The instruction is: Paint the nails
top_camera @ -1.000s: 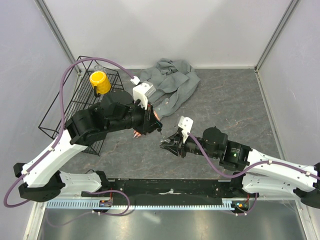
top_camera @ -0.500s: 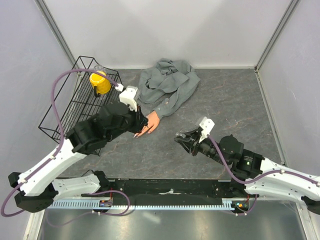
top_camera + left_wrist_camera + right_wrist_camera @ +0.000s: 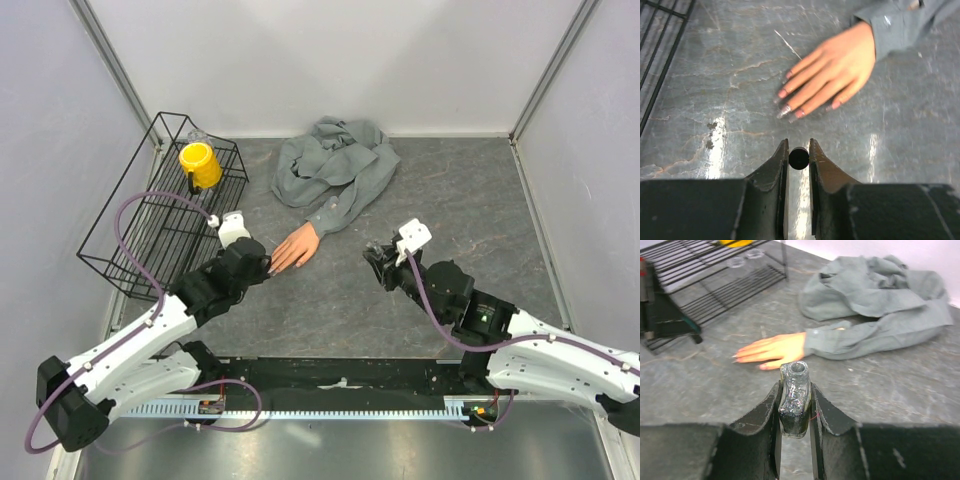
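Note:
The peach mannequin hand lies palm down on the dark table, its grey sleeve running back to a crumpled shirt. In the left wrist view the hand shows pinkish nails on fingertips that point toward my left gripper. That gripper is shut on a small black round cap, seen end-on, a short way short of the fingertips. My right gripper is shut on an open glittery dark polish bottle, held upright to the right of the hand.
A black wire rack with a yellow cup stands at the left, close to the left arm. The crumpled grey shirt lies at the back. Walls close in both sides and the rear.
My left gripper has pulled back from over the mannequin hand toward the near left, uncovering it. The right gripper has moved right and away from the hand with the bottle.

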Robot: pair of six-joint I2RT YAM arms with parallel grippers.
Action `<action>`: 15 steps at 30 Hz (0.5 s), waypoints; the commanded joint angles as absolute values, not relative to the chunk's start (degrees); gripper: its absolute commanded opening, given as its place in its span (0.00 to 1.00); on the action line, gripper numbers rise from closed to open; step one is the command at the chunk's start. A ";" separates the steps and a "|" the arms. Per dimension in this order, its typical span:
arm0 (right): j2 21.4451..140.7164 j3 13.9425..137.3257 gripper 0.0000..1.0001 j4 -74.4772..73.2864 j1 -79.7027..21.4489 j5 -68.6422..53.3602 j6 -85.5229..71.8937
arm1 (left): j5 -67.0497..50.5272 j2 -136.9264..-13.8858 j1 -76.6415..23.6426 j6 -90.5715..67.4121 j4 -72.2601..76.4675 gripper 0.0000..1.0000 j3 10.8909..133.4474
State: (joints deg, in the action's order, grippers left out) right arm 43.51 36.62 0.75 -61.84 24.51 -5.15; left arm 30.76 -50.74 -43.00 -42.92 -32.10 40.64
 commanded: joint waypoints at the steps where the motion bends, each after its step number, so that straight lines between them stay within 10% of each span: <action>1: 43.68 40.87 0.00 2.64 -57.22 21.37 -3.00 | 37.44 -51.59 -42.36 -50.80 -24.80 0.02 39.29; 15: 45.27 40.43 0.00 5.10 -46.94 10.02 -5.10 | 37.18 -60.46 -42.28 -50.80 -16.08 0.02 36.74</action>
